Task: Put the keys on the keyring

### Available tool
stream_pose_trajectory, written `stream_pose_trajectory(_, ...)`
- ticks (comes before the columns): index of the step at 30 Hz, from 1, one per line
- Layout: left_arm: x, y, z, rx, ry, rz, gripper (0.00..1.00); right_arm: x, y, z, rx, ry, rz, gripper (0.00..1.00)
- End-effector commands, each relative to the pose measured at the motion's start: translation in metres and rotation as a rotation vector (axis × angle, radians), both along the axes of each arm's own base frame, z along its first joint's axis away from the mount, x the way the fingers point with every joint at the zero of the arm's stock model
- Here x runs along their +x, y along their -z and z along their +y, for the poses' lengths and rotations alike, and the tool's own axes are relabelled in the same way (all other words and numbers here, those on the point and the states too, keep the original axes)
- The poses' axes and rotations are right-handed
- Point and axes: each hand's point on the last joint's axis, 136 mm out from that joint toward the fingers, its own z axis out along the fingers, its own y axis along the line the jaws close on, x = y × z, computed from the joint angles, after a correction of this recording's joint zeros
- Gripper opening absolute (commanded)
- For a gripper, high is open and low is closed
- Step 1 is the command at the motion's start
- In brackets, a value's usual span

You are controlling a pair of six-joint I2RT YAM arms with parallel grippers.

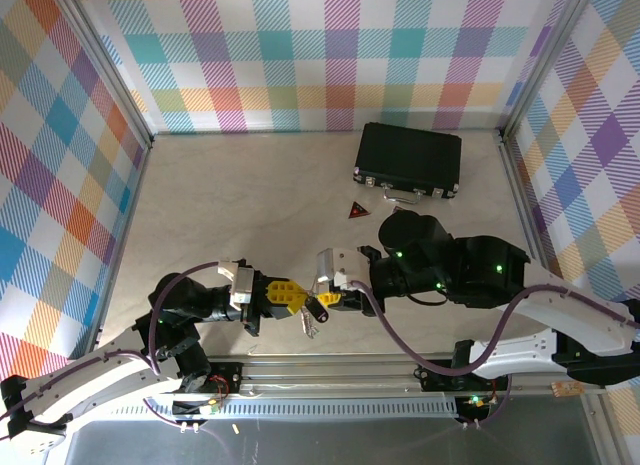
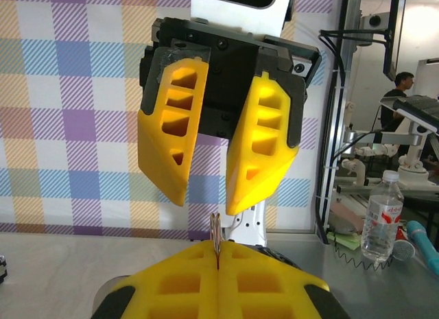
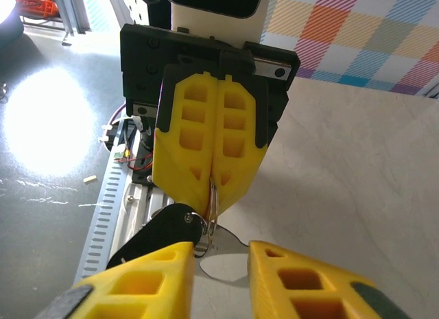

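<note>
Top view: the keyring (image 1: 311, 326), thin silvery wire, hangs from the left gripper (image 1: 298, 301) over the counter's (image 1: 250, 205) near edge, with the black key (image 1: 318, 310) beside it. Both arms bend inward, tip to tip.

Left wrist view: the ribbed yellow plastic fingers (image 2: 260, 285) are pressed together on the ring's edge. The right gripper (image 2: 206, 195) faces them, fingers apart.

Right wrist view: the key's glossy head touches the wire loops.

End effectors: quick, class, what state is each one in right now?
Left end effector: closed, holding the keyring.
Right end effector: open, gripping nothing.
</note>
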Motion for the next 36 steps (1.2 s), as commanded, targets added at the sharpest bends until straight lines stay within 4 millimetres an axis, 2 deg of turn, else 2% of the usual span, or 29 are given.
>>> stream_pose_trajectory(1, -0.011, -0.028, 0.008, -0.089, 0.036, -0.047, 0.0, 0.002, 0.001, 0.006, 0.011, 0.0, -0.006, 0.17)
stream_pose_trajectory(8, -0.013, -0.031, 0.01, -0.099, 0.038, -0.049, 0.0, -0.002, 0.016, 0.009, -0.042, -0.019, 0.023, 0.06)
stream_pose_trajectory(17, -0.012, -0.032, 0.012, -0.114, 0.031, -0.048, 0.0, -0.004, 0.029, 0.012, -0.08, -0.033, 0.052, 0.05)
stream_pose_trajectory(19, -0.013, -0.031, 0.013, -0.112, 0.031, -0.048, 0.0, -0.002, 0.025, 0.009, -0.066, -0.015, 0.042, 0.07)
stream_pose_trajectory(23, -0.014, -0.031, 0.013, -0.111, 0.035, -0.049, 0.0, -0.006, 0.008, 0.0, -0.003, -0.01, 0.048, 0.21)
stream_pose_trajectory(27, -0.014, -0.03, 0.012, -0.106, 0.041, -0.048, 0.0, -0.012, -0.006, -0.003, 0.066, -0.022, 0.066, 0.29)
stream_pose_trajectory(30, -0.014, -0.03, 0.011, -0.107, 0.041, -0.048, 0.0, -0.016, -0.014, 0.002, 0.122, -0.038, 0.093, 0.3)
stream_pose_trajectory(36, -0.015, -0.031, 0.011, -0.109, 0.048, -0.048, 0.0, -0.02, -0.009, 0.012, 0.137, -0.062, 0.137, 0.25)
